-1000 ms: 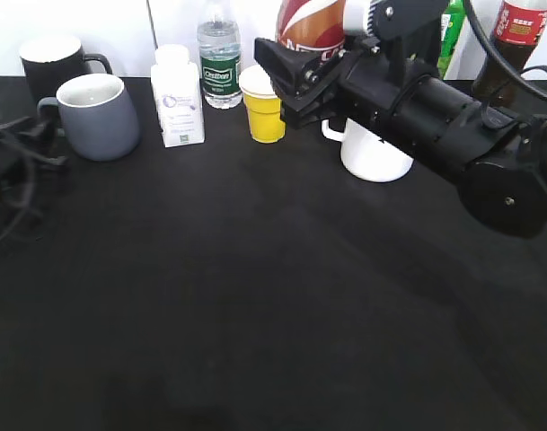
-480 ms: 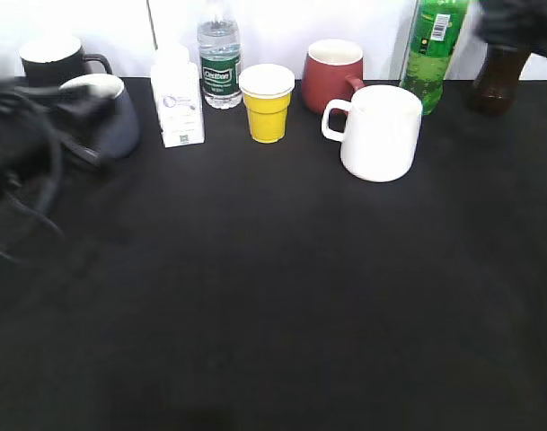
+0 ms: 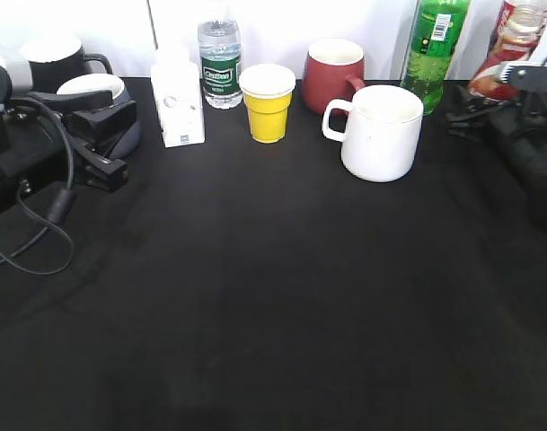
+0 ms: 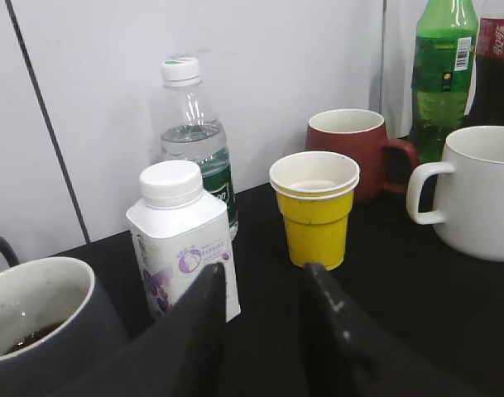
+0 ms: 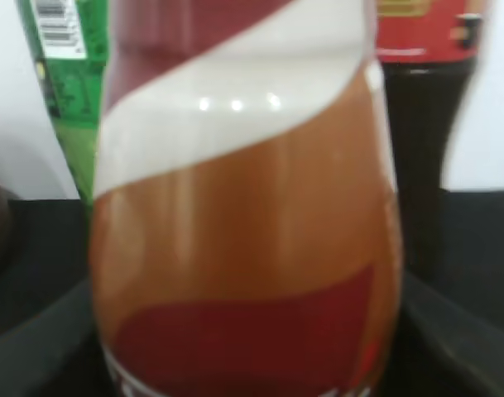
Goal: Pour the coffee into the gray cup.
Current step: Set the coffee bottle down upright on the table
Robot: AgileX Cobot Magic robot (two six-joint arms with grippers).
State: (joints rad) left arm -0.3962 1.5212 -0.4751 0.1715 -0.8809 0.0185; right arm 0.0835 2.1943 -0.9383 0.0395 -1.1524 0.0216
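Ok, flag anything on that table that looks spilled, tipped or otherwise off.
Nothing spilled or tipped. The gray cup already holds a little dark liquid. The coffee bottle sits upright in the right hand by the green bottle. The white mug and yellow cup stand straight.

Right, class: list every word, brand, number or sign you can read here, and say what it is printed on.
"Cestbon", it seems: green label of the water bottle.
White bottle: purple print, too small.
Green bottle: barcode, digits unreadable.
Cola bottle: red label, blurred.
Coffee bottle: no lettering shows.
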